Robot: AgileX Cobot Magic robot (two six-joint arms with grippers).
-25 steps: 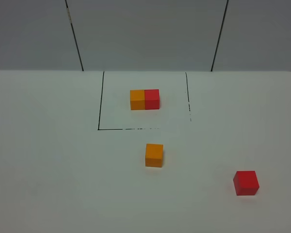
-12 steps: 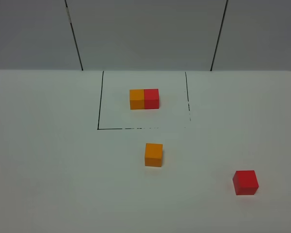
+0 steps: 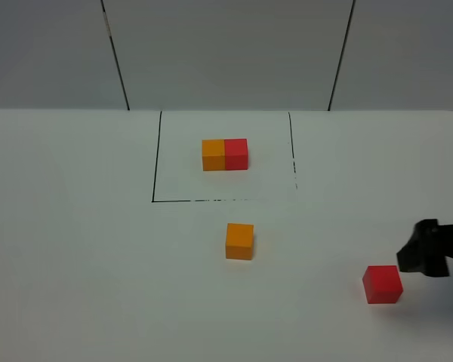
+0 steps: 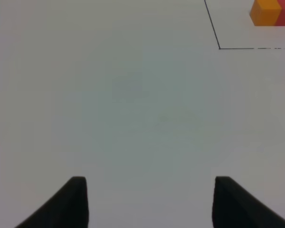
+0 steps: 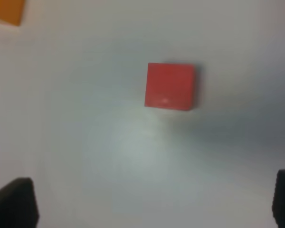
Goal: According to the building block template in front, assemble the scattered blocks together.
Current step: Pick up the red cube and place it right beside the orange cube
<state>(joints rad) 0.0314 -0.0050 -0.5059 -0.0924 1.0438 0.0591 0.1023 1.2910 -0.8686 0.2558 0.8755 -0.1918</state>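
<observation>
R gripper (image 3: 417, 255) now in by red cube (image 3: 383, 283), matte, sharp-edged; jaws wide open, empty.

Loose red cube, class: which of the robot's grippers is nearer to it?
Right. The right gripper is close beside the loose red cube. The left gripper is outside the high view; its own camera shows only table and the template with its two cubes, not that cube.
</observation>
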